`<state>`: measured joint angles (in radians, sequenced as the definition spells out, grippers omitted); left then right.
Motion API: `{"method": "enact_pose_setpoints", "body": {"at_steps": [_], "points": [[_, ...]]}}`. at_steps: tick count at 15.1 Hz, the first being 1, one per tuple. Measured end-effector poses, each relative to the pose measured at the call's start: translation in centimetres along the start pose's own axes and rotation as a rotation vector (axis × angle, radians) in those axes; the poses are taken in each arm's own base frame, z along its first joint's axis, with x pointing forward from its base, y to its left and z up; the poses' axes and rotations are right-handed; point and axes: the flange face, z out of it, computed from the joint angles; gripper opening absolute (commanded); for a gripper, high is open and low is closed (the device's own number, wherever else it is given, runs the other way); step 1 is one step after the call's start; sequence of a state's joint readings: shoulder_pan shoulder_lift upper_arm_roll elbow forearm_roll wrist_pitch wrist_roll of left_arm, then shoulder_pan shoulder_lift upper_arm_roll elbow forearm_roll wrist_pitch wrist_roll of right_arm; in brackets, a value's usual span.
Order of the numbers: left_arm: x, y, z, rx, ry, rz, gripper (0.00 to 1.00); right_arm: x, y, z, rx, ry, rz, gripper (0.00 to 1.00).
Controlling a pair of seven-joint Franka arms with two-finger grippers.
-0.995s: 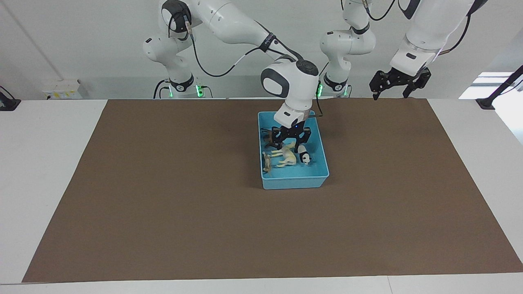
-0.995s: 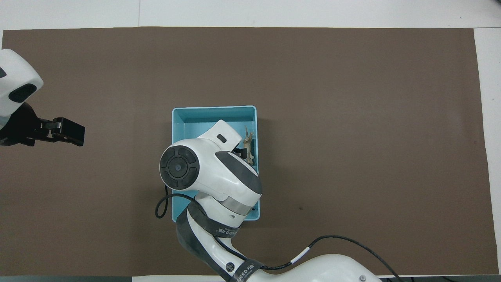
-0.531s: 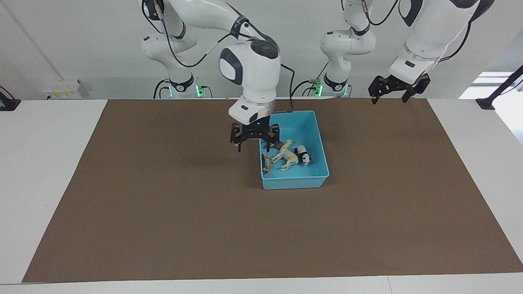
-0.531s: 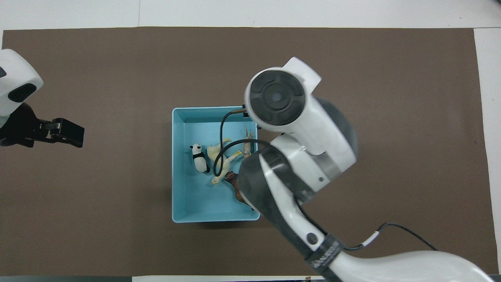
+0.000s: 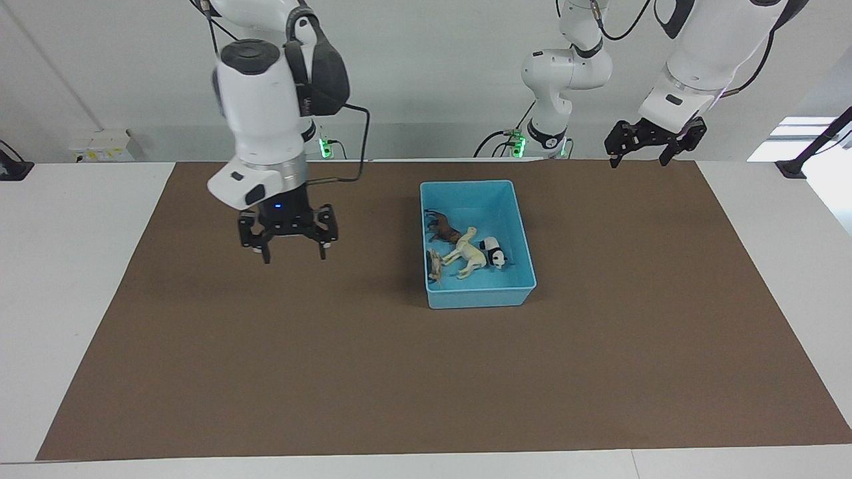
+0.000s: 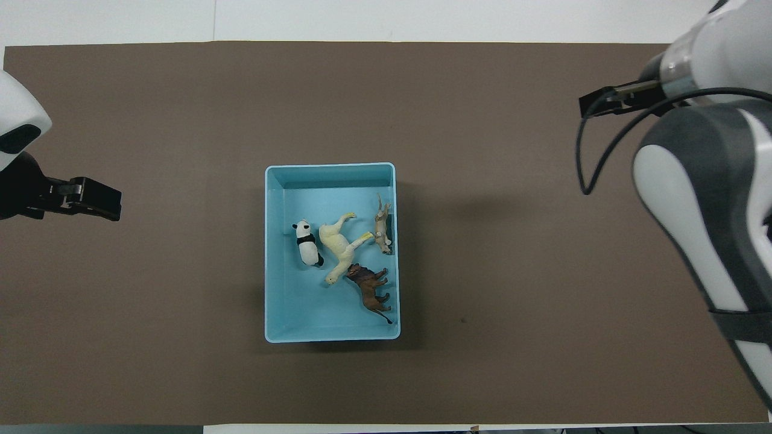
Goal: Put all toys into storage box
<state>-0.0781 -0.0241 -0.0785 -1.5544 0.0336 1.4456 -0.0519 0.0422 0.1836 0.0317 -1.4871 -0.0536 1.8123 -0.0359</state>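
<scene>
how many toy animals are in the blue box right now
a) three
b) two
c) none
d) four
d) The overhead view shows the panda, the cream long-necked animal, the tan tiger-like one and the dark brown one all lying inside the storage box; no toy lies on the mat outside it.

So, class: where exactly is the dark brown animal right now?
The dark brown animal lies inside the blue storage box, beside the cream long-necked animal, and nearest the robots of the four toys.
</scene>
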Motion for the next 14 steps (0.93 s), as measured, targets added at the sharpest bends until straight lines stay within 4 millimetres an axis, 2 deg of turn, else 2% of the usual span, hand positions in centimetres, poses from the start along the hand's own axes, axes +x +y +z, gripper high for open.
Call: {"method": "enact_pose_setpoints", "body": {"at_steps": [1, 3, 5, 7, 10, 14], "points": [[0.1, 0.2, 0.0, -0.022, 0.010, 0.002, 1.00, -1.1, 1.8, -0.8, 0.018, -0.036, 0.015, 1.00], [0.3, 0.4, 0.1, -0.038, 0.018, 0.003, 1.00, -3.7, 3.5, -3.0, 0.039, -0.120, 0.042, 1.00], [0.4, 0.4, 0.4, -0.040, 0.017, 0.003, 1.00, -6.2, 3.7, -5.4, 0.042, -0.175, 0.065, 1.00], [0.4, 0.4, 0.5, -0.040, 0.013, 0.003, 1.00, -7.7, 3.6, -7.0, 0.038, -0.178, 0.088, 1.00], [0.2, 0.2, 0.7, -0.040, 0.009, 0.000, 1.00, -9.0, 4.2, -7.6, 0.029, -0.175, 0.110, 1.00], [0.1, 0.1, 0.8, -0.039, 0.007, -0.003, 1.00, -9.3, 6.0, -7.1, 0.024, -0.169, 0.151, 1.00]]}}
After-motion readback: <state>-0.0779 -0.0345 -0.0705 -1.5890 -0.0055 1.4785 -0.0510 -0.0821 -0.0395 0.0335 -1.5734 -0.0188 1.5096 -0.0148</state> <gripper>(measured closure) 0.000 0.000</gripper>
